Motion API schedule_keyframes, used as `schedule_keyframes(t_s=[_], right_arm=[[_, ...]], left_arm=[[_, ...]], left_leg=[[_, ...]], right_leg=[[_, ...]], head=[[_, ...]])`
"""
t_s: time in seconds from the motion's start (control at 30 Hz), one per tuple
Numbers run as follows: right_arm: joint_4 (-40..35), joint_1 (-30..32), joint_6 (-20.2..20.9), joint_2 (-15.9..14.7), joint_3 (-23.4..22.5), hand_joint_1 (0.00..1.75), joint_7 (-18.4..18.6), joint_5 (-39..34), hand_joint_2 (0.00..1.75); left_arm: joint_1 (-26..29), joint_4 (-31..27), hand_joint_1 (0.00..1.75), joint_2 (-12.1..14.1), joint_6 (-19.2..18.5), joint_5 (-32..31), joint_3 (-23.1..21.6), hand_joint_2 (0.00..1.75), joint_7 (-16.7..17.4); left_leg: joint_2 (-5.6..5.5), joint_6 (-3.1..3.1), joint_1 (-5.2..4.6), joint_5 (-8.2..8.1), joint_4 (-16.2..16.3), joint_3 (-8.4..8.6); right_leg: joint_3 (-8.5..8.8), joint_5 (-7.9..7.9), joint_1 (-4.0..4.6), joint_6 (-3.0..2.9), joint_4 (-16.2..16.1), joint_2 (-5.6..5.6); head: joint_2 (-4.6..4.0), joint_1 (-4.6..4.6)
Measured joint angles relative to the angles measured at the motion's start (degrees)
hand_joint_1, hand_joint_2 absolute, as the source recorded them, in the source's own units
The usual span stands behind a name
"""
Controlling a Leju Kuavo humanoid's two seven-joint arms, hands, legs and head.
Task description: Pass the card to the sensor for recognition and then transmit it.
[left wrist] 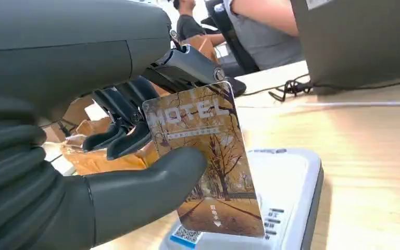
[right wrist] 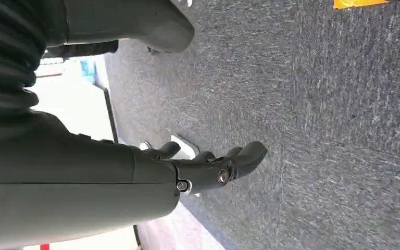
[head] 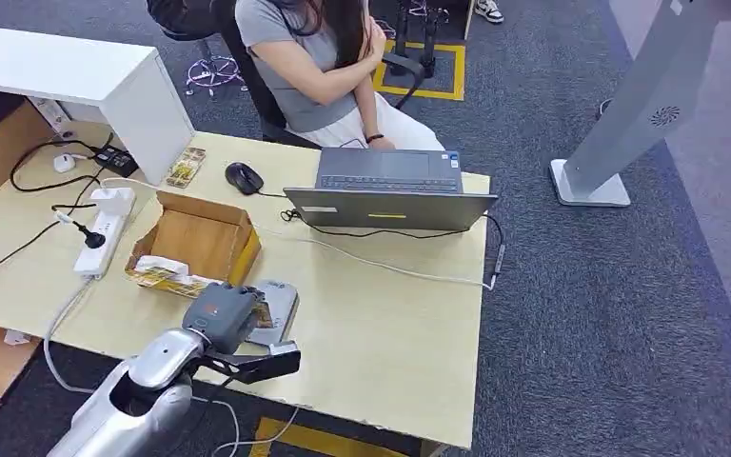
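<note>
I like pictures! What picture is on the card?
Golden-brown autumn trees along a path, on the card. The left wrist view shows it best.

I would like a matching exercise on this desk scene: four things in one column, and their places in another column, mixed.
Things:
1. card
2. reader
3. mouse
4. power strip

Places:
A. beside the laptop, on the box side
B. under the card
C. in the left hand
D. on the desk's far left, beyond the box

Pairs: 1-C, 2-B, 3-A, 4-D
</note>
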Motion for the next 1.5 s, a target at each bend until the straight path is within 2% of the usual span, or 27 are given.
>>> schedule_keyframes(t_s=[0.53,0.67,0.83,0.97,1.07,1.17,1.3,1.5], right_arm=[[-0.81,0.35,0.11,0.24,-2.68,0.00,-0.68,3.34,1.75],[-0.98,0.40,0.09,0.26,-3.63,0.00,-1.35,4.96,1.75],[-1.03,0.37,0.07,0.26,-4.98,0.00,-2.23,6.45,1.75],[-1.00,0.33,-0.07,0.26,-5.92,0.00,-2.45,7.21,1.75],[-0.70,0.08,-0.46,0.26,-6.49,0.00,-2.65,8.22,1.75],[-0.06,-0.27,-0.85,0.24,-7.48,0.00,-2.67,9.01,1.75],[0.50,-0.65,-0.94,0.22,-8.59,0.00,-2.60,9.16,1.75],[0.92,-0.95,-0.83,0.20,-9.18,0.00,-2.45,9.84,1.75]], left_arm=[[-3.44,3.39,1.75,-1.97,1.83,1.55,0.72,1.75,-0.20],[-9.01,3.39,1.75,-2.84,4.28,1.16,1.88,1.75,0.00],[-17.57,4.67,1.75,-3.54,4.44,-0.42,3.78,1.75,0.68],[-21.13,5.94,1.75,-3.91,4.70,-1.36,4.61,1.75,1.33],[-24.57,8.42,1.75,-4.13,5.44,-3.17,4.83,1.75,2.58],[-30.16,12.95,1.75,-4.57,4.43,-5.05,5.20,1.75,4.72],[-35.56,18.29,1.75,-5.44,3.56,-5.75,5.64,1.75,5.97],[-38.59,22.16,1.75,-6.49,3.48,-6.21,5.66,1.75,6.16]], left_leg=[[-0.09,0.01,0.00,0.04,0.01,0.00],[-0.16,0.01,0.00,0.10,0.01,-0.03],[-0.16,0.01,0.00,0.18,0.01,-0.03],[-0.15,0.01,0.00,0.18,0.01,-0.03],[-0.15,0.01,0.00,0.21,0.01,-0.06],[-0.16,0.03,0.00,0.24,0.01,-0.07],[-0.16,0.01,0.00,0.26,0.02,-0.09],[-0.14,0.01,-0.01,0.26,0.02,-0.10]], right_leg=[[-0.02,0.01,0.00,0.00,0.00,-0.10],[0.04,0.05,0.00,0.00,0.01,-0.14],[0.04,0.14,0.00,-0.02,0.02,-0.14],[0.01,0.15,0.00,-0.04,0.02,-0.13],[-0.02,0.15,0.01,-0.04,0.02,-0.14],[-0.01,0.19,0.01,0.00,0.03,-0.14],[-0.02,0.25,0.01,-0.01,0.03,-0.14],[-0.03,0.26,0.00,-0.01,0.02,-0.11]], head=[[0.00,0.00],[0.00,0.00],[0.00,0.00],[0.00,0.00],[0.00,0.00],[0.00,0.04],[0.00,0.02],[0.00,0.00]])
